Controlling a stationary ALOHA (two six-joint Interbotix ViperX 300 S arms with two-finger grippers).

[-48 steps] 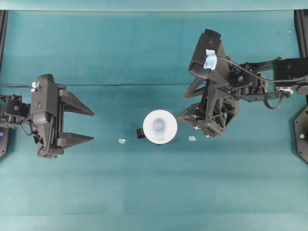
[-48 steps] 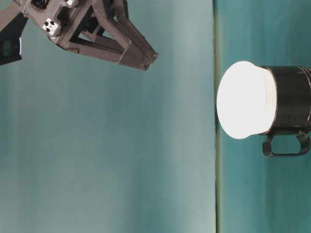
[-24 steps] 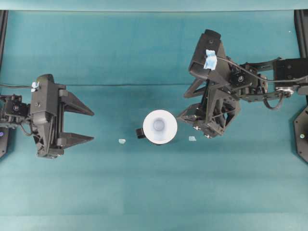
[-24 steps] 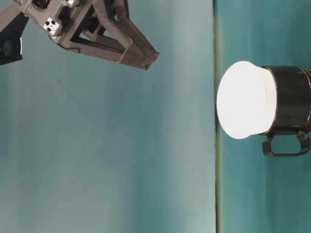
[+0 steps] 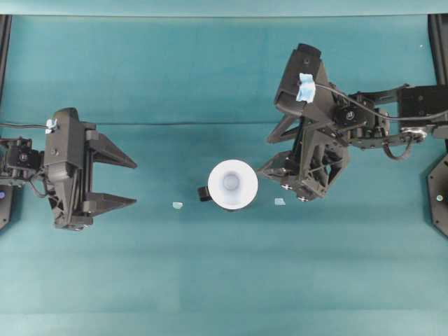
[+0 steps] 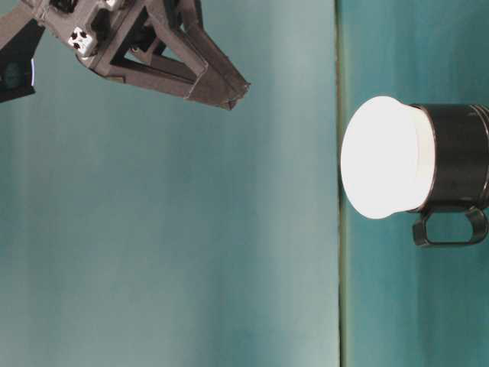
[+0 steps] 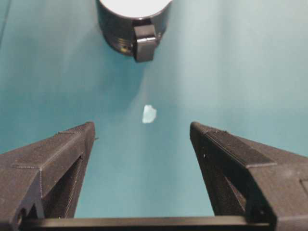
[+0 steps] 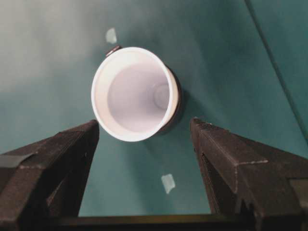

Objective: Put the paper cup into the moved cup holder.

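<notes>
Two open tools [image 5: 119, 182] [image 5: 276, 171], one paper cup [image 5: 232, 184] inside one cup holder [image 6: 458, 180].

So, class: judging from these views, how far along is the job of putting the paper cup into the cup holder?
Done: the paper cup sits inside the black cup holder, its rim standing proud. In hand: nothing; the left gripper and right gripper are both open and empty. Left: apparently nothing, beyond retracting the arms.
</notes>
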